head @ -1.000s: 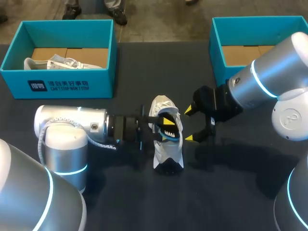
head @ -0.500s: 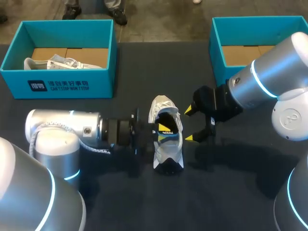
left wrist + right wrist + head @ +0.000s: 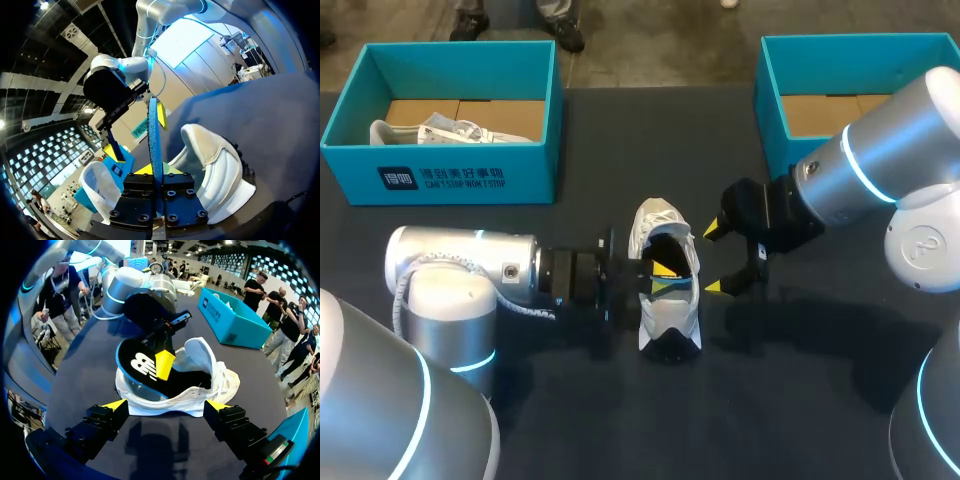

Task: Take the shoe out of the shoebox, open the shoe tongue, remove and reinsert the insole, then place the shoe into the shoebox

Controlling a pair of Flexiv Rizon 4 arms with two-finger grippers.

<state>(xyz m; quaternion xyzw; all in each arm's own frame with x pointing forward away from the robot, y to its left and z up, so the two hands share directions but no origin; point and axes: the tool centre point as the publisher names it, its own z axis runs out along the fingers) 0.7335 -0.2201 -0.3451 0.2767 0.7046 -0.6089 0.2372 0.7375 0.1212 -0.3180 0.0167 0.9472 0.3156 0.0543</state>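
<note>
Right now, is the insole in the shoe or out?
Partly out: the left claw grips the insole, one end tilted up out of the shoe, the other inside.

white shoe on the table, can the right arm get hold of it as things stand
Probably yes: the right tool stands open beside the white shoe, nothing between them. The left tool holds the insole from the other side.
</note>
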